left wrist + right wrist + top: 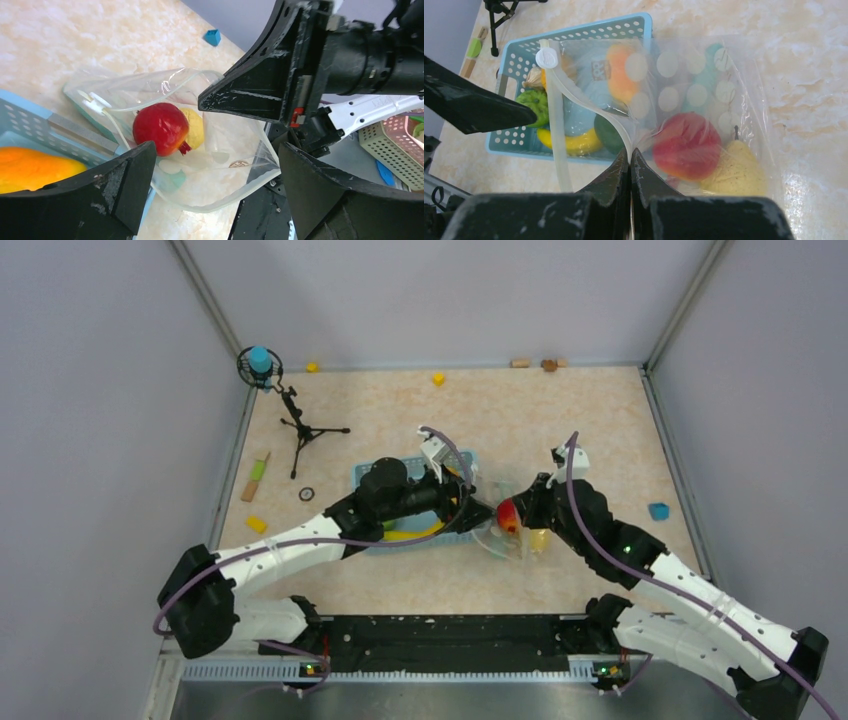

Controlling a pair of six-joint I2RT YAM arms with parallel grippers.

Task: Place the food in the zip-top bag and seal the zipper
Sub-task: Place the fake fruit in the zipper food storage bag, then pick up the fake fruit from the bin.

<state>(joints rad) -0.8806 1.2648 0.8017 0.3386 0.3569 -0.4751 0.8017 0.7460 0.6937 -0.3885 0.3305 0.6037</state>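
The zip-top bag [744, 110] hangs from my right gripper beside the light-blue basket [574, 32], mouth facing my left gripper [216, 150]. My right gripper [630, 155], reaching in from the right, is clamped on the zipper [596, 111]. My left gripper hovers over the basket, jaws apart and empty. Bag contents: red fruit [161, 127], yellow pear [736, 170]. Basket contents: banana [574, 142], orange fruit [35, 167].

Pale grey walls [430, 290] on three sides, beige marbled tabletop [400, 410], metal corner posts [205, 295], even light

Light-blue basket [589, 29], black tripod [300, 432], blue block [658, 511], perhaps corks [549, 364] far back
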